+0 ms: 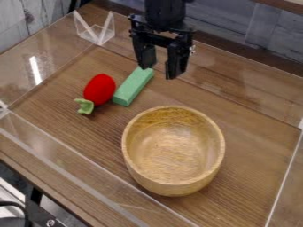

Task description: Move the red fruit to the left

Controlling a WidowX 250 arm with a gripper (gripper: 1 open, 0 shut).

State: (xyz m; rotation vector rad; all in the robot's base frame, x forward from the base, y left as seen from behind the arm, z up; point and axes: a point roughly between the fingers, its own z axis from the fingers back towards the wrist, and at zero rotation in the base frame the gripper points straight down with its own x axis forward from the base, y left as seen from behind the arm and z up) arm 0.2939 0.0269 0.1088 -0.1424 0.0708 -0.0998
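Note:
The red fruit (98,88) is a small red toy strawberry with a green stem end, lying on the wooden table left of centre. Right beside it lies a flat green block (134,86). My gripper (161,62) hangs above the block's far end, up and to the right of the fruit, pointing down. Its black fingers (143,55) stand apart with nothing between them. The fruit is untouched.
A large wooden bowl (173,149) sits in front of the block, toward the near right. Clear plastic walls (35,71) border the table, with a clear bracket (94,29) at the back left. Bare wood lies left of the fruit.

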